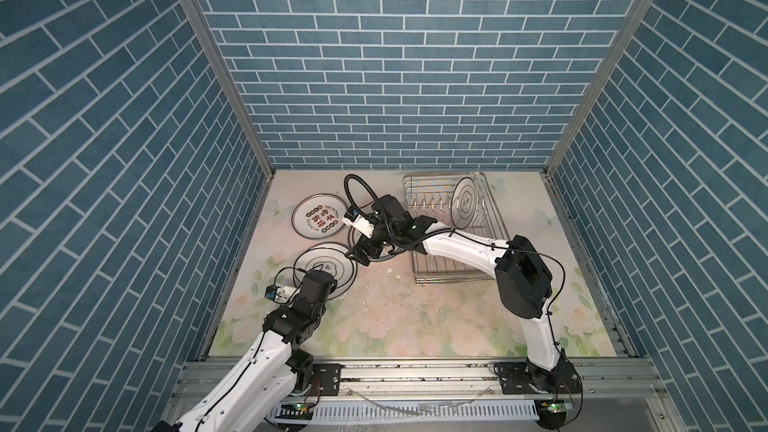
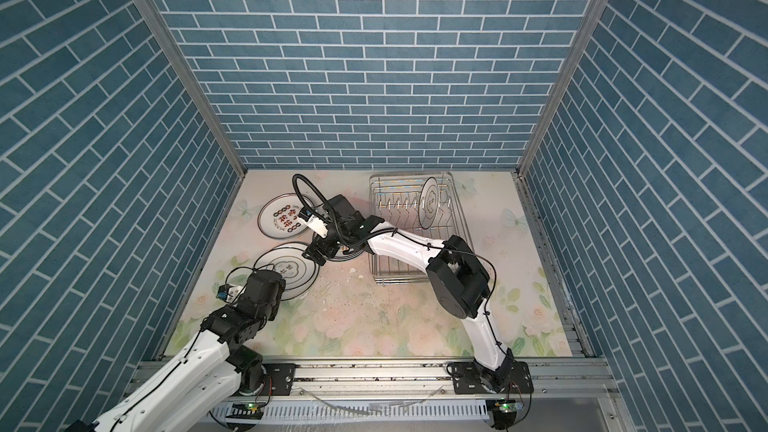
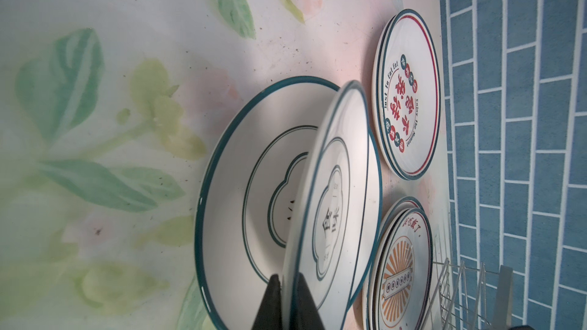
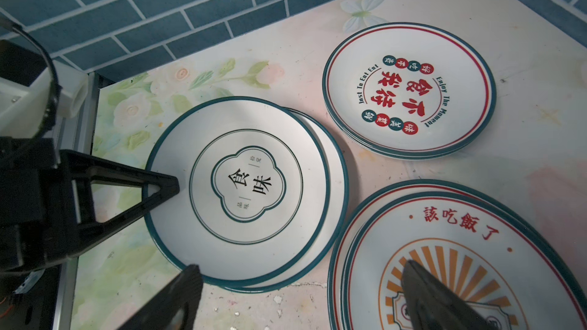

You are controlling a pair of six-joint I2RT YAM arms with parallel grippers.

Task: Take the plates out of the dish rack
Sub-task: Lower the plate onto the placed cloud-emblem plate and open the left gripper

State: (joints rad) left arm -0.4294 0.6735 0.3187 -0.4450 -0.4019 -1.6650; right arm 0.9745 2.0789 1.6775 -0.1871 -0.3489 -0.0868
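- The left gripper pinches the rim of a flower-outline plate. Its two black fingers sit on either face of the rim.
- We see that plate tilted over a lower plate of the same pattern, which lies flat on the floral tabletop at front left. In the right wrist view the upper plate covers most of the lower one and is shifted off-centre. We cannot tell whether its far edge rests on the lower plate.
- The right gripper hangs with its fingers spread wide and holds nothing. One finger is over the sunburst plates, a stack lying just beside the flower pair.
- The red-character plates lie stacked flat near the back left wall, close to the other two piles but not touching them.
- The dish rack stands at the back right of the tabletop, apart from the three piles.
- We see one upright plate standing on edge among the rack's prongs, with a flower outline on its face.
- In both top views the right arm reaches across the middle of the rack toward the piles.
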